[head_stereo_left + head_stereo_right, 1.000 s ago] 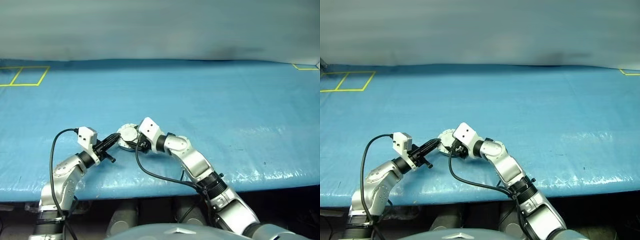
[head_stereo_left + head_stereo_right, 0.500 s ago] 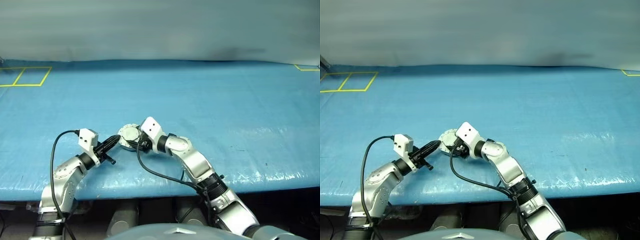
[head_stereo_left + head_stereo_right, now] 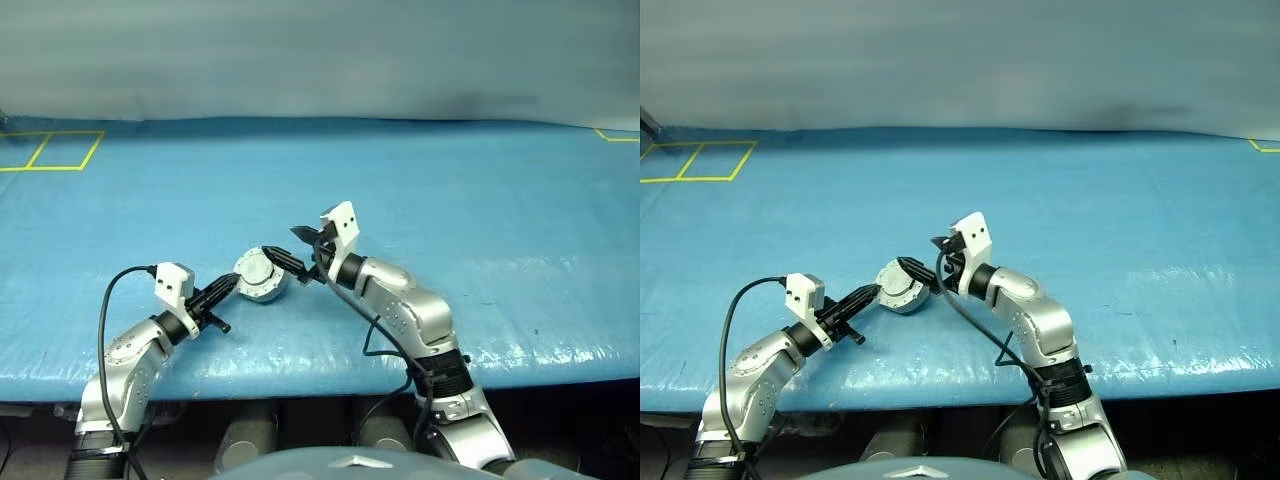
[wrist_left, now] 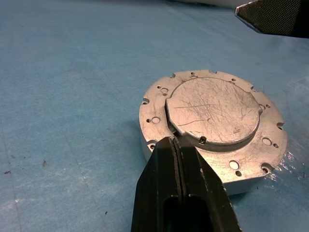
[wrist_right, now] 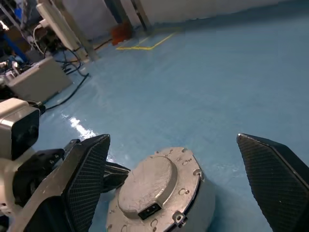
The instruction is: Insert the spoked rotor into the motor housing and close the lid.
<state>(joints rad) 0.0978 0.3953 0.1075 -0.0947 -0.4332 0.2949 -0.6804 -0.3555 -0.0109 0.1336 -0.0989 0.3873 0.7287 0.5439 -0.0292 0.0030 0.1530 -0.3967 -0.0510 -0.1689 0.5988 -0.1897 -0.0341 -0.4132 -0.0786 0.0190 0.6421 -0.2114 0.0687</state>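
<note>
Housing: round grey metal motor housing (image 3: 261, 275) sits on the blue table cover (image 3: 480, 210), its plain silver lid (image 4: 212, 110) closed on top.
Left gripper (image 4: 175, 145): pinched together, tips touching the housing's rim.
Right gripper (image 3: 290, 247): spread wide, holding nothing, just beside the housing.

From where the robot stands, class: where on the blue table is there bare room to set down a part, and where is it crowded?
Bare: the wide stretch of table to the right of the right gripper, and the far strip between the housing and the yellow squares. Crowded: the near middle, where the shut left gripper touches the closed housing's edge and the open right gripper hangs beside it.
</note>
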